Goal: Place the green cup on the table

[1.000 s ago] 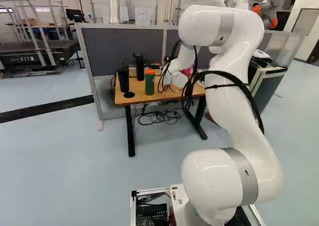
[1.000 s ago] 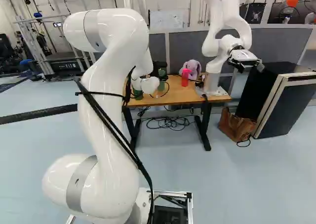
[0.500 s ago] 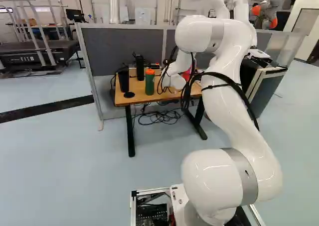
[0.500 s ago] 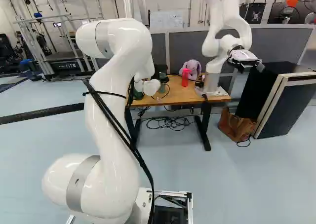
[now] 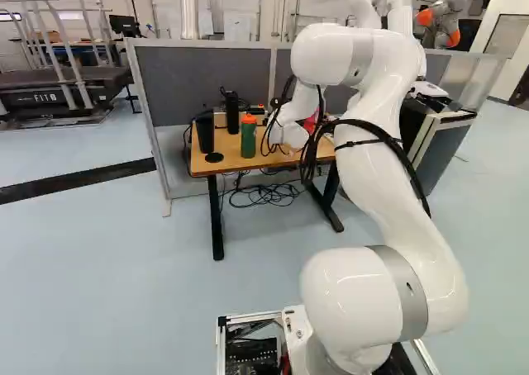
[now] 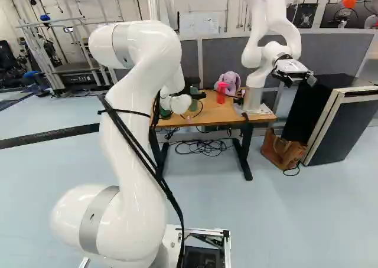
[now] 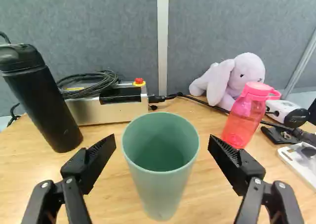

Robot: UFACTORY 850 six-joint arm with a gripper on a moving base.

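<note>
Gripper (image 7: 162, 142) is spread wide open, with green cup (image 7: 160, 192) centred between or just ahead of it, gaps seen both sides. Cup is stood upright on the table (image 7: 111, 189), seemingly placed; straight-back retreat is judged needed.

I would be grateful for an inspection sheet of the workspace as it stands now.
Surface: wooden table, bearing the cup and the clutter.
Job's things: green cup, upright, apparently standing on the table.
Clutter: black bottle, pink bottle, plush toy, metal box, green bottle with orange lid.
Gripper: gripper open, fingers either side of the cup, gaps visible.
Cables: black coil on the box; more cables on the floor beneath the table.
Surroundings: grey partition behind; another robot on the table; brown bag on the floor.
</note>
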